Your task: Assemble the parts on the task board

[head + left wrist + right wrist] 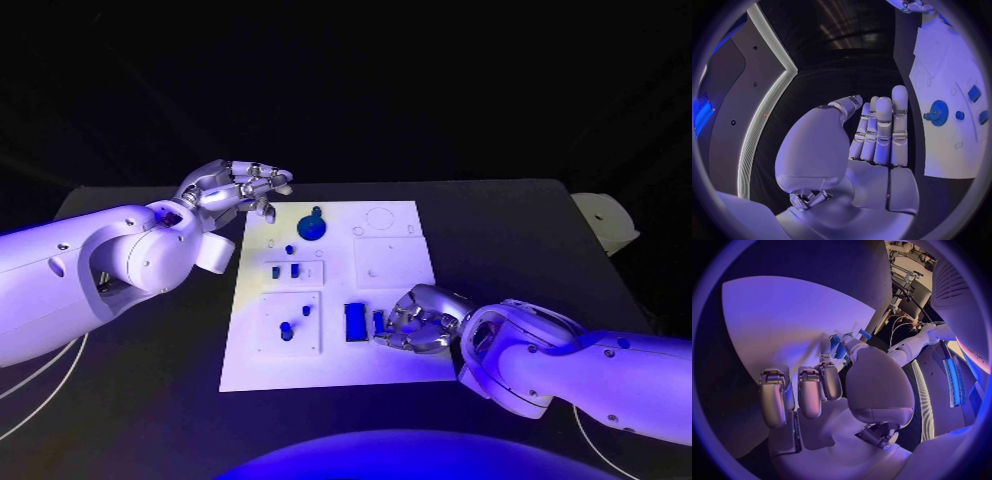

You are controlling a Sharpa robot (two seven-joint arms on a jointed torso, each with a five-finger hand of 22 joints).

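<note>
Both hands differ — left hand point(238, 188) (empty) spread; right hand point(418, 320) pinches a blue part point(378, 322).

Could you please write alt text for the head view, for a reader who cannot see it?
The right hand is held above the near right part of a white board, its fingers at a small blue part. The left hand hovers, holding nothing, by the far left corner, near a blue gear.

Matt white task board point(392, 290), matt black table point(505, 230), glossy blue plastic gear point(312, 225).
</note>
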